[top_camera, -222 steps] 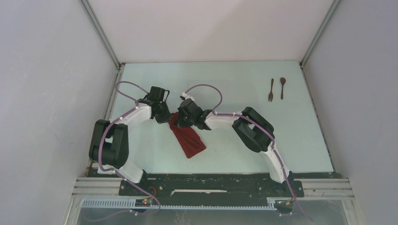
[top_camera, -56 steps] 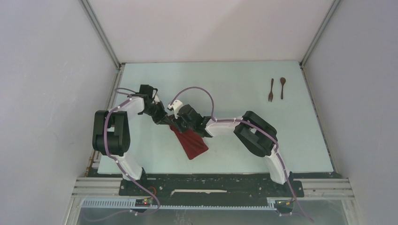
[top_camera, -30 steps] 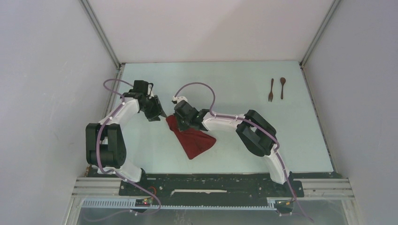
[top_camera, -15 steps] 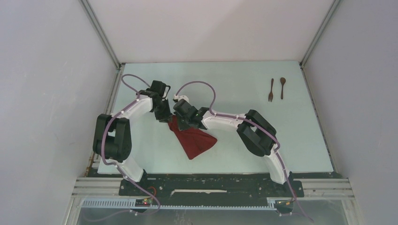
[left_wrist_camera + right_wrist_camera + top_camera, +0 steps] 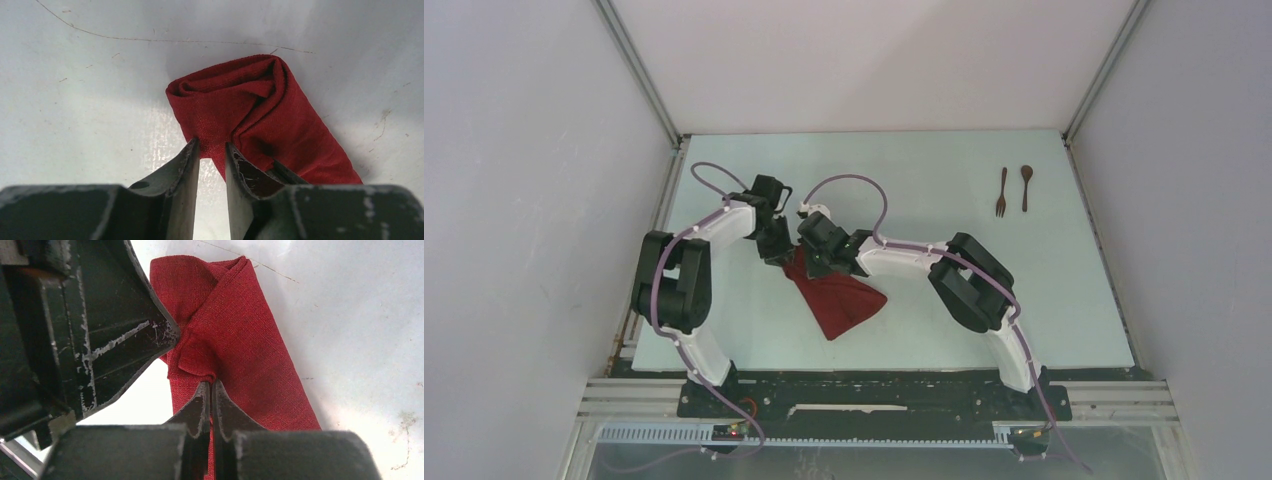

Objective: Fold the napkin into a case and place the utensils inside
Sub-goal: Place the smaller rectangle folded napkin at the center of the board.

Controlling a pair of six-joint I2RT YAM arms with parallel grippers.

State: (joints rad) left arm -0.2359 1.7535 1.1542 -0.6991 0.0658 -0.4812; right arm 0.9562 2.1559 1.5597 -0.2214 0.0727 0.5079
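**Two grippers crowding one soft fold**

The dark red napkin [image 5: 836, 303] lies part-folded left of centre on the worktop [image 5: 924, 180], nearer its near edge than its far one. Both arms meet at the cloth's far end. My right gripper [image 5: 210, 385] is pressed together on a raised ridge of the fabric. The left gripper [image 5: 211, 146] stands narrowly parted with its tips at the cloth's edge, and I cannot tell whether any fabric sits between them. The fork [image 5: 1001, 195] and spoon [image 5: 1026, 186] lie side by side toward the far right corner, well apart from all this.

My main worry is the layers. The folds look loose and rolled rather than creased, so a pull from the right pinch could drag the whole bundle across the worktop or let the inner layers slide out. If the left fingers close on only the top layer, the cloth may peel open instead of folding over.

The second worry is contact between the arms (in the right wrist view the left gripper's body fills the frame just beside my fingers). A small sideways move by either could knock the other and jerk the fabric free.

I can read no brand, label or writing in any view.
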